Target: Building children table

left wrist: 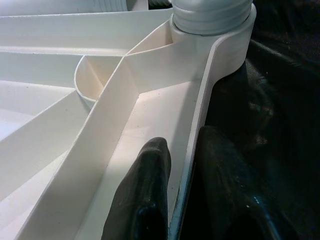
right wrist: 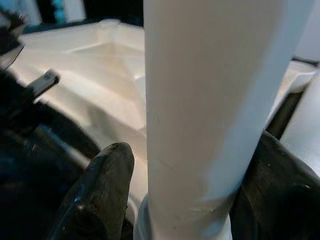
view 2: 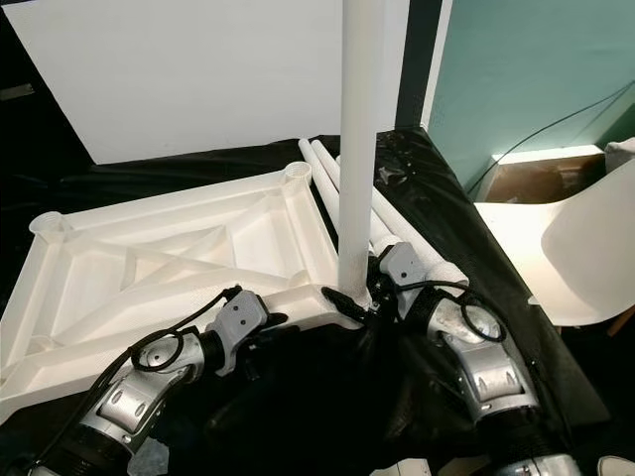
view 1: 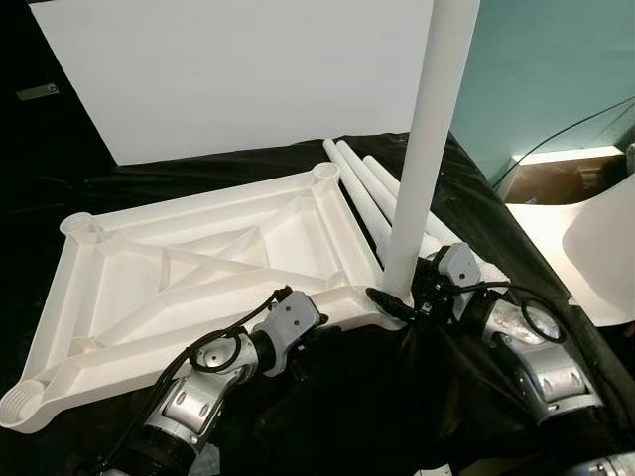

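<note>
Looking down, I see the upturned white tabletop [view 1: 189, 268] on black cloth [view 1: 397, 397]. My right gripper [right wrist: 185, 195] clamps the upright leg [view 1: 422, 149] in its near corner socket; my left gripper [left wrist: 182, 170] pinches the rim beside it. Spare legs [view 1: 362, 183] lie beyond.

place: home room | cues: teal wall [view 2: 536, 69]; white moulded chair [view 2: 585, 248]; black table cloth [view 1: 397, 397]; white board [view 1: 228, 69]

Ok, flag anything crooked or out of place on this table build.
Nothing stands out. The upright leg sits straight in the corner socket of the upside-down tabletop, and the spare legs lie neatly beside it.
</note>
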